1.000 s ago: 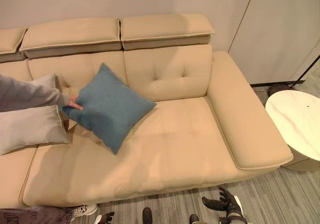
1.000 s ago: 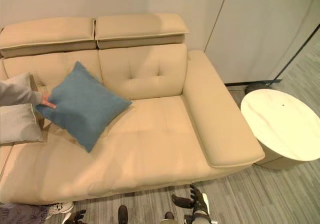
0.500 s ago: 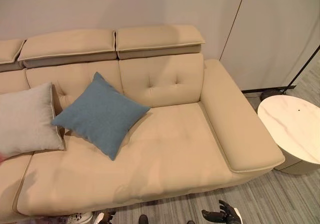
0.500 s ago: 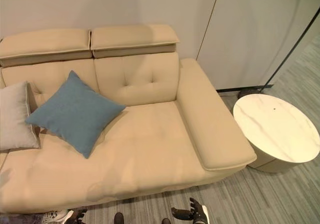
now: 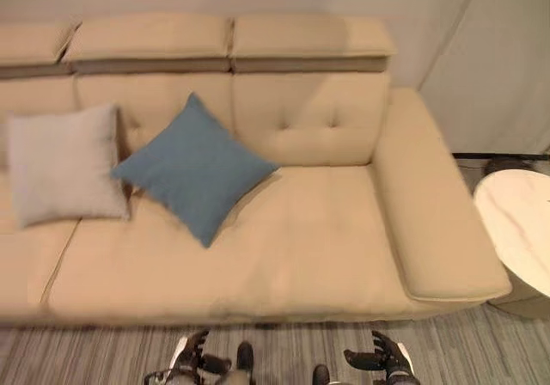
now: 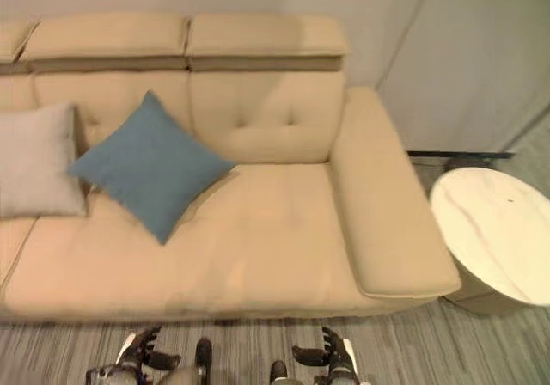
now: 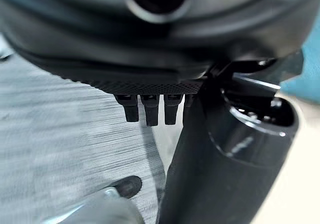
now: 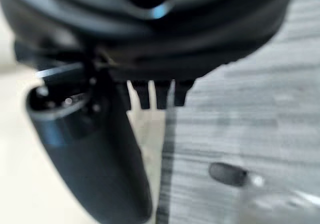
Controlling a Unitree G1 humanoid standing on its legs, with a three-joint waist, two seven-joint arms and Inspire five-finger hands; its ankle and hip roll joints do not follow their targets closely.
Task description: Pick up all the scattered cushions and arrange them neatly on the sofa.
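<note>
Leaning against the backrest of the sofa [image 5: 301, 247], the blue cushion [image 5: 196, 168] stands on one corner like a diamond, and the grey cushion [image 5: 64, 163] sits square beside it, the blue one's side corner just overlapping its edge; both are already up on the seat, which I judge leaves only straightening the blue one so it matches its neighbour. My left hand [image 5: 191, 355] and my right hand [image 5: 382, 357] hang low over the striped floor [image 5: 86, 355] in front of the sofa, well short of either cushion, fingers relaxed and loosely spread, holding nothing; my wrist views show the fingers pointing down with floor and part of the sofa past them. To my right a round white table [image 6: 494, 230] stands just beside the sofa's armrest [image 5: 434, 204], clear of my reach to the cushions. Nothing lies between me and them except the seat's front edge.
</note>
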